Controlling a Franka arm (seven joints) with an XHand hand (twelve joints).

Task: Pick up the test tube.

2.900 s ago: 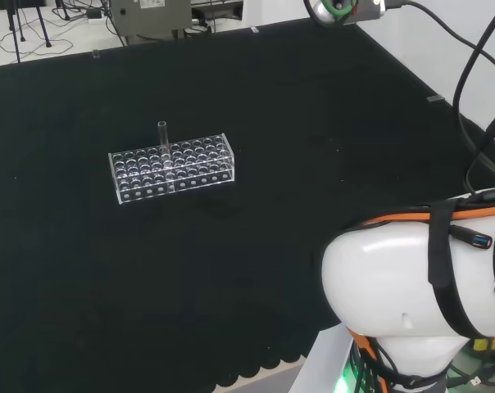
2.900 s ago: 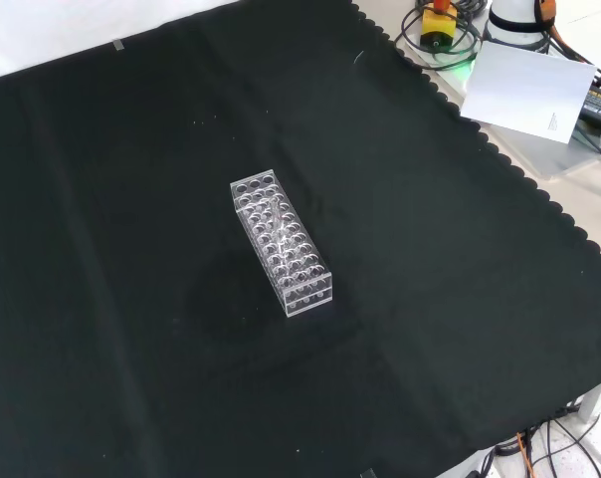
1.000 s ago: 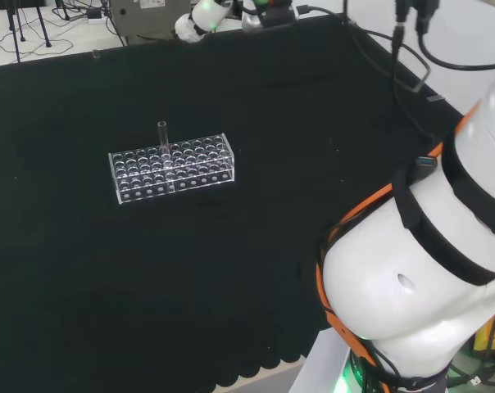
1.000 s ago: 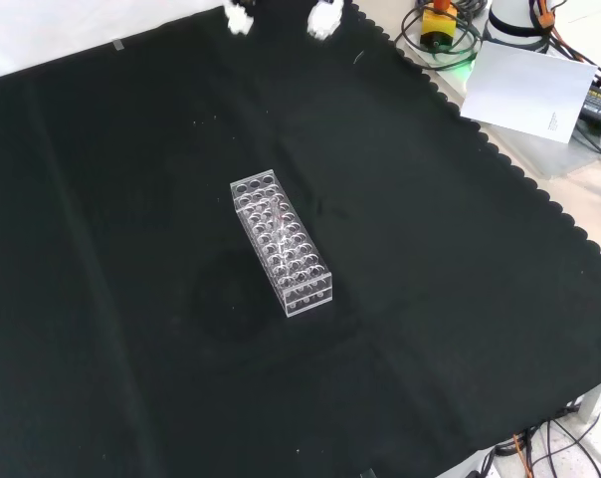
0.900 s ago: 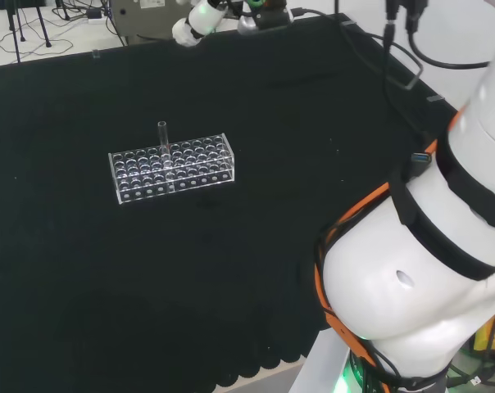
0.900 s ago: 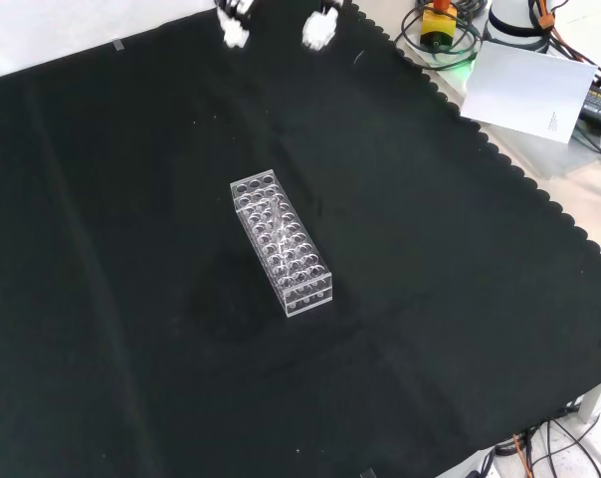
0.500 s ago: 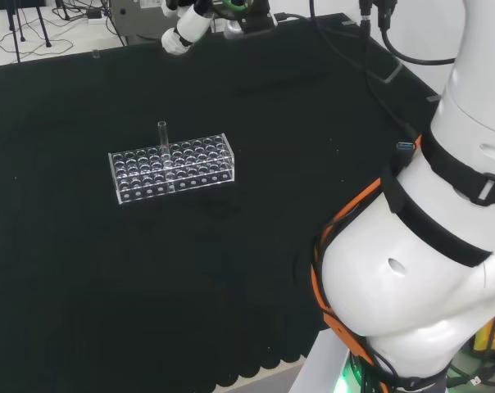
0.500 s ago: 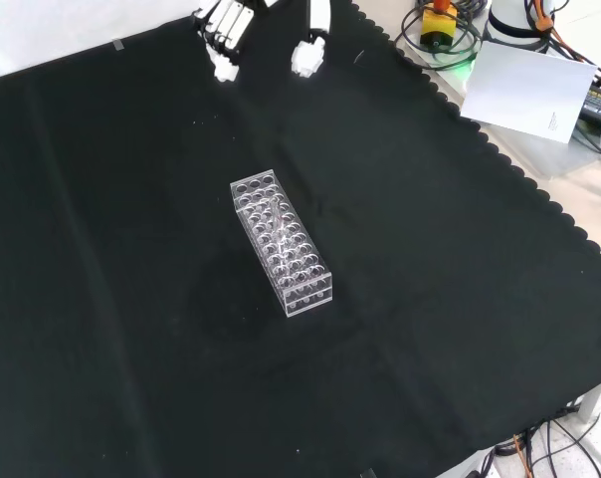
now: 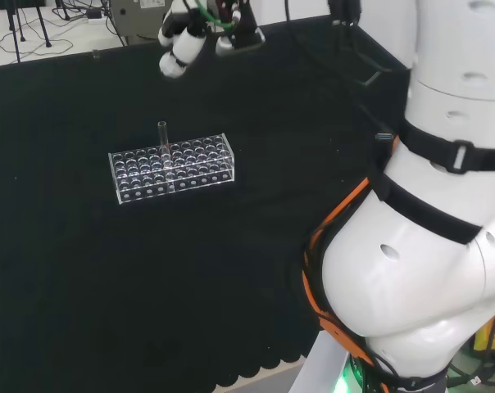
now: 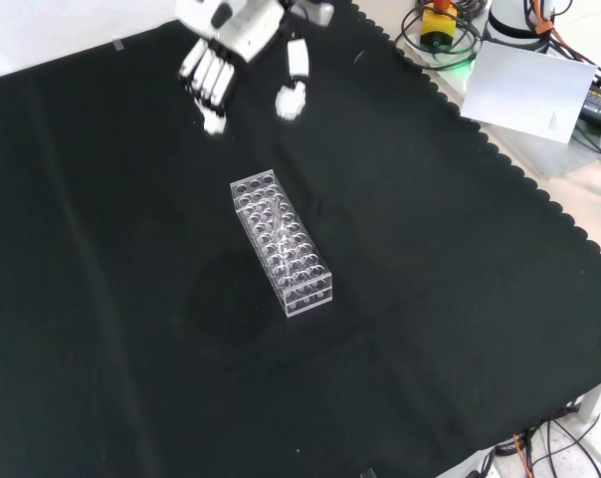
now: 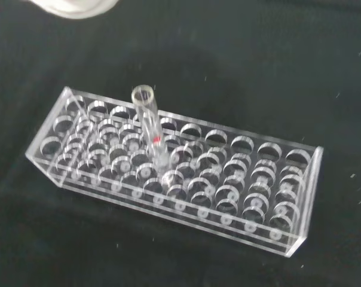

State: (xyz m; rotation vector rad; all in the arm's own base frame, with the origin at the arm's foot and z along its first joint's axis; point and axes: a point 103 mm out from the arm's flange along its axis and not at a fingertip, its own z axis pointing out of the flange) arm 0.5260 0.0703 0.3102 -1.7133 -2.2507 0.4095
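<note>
Below the hand in the front view, well apart from its fingertips, we see a clear plastic test tube rack lying on the black cloth. The hand hangs over the cloth with its fingers straight and spread from the thumb, holding nothing. In the head view we find the hand above and slightly right of the rack, with bare cloth between them.

The test tube stands upright in the rack, in the middle row in the head view, toward the rack's left half there. Its open mouth rises clear above the top plate. In the wrist view we see the tube close and large: clear glass, seated in a hole in the middle row and near the middle of the rack's length, with a small red mark on its side. We see no other tube in the rack's holes in that view. A blurred white part of the hand shows at that view's edge, apart from the tube.
</note>
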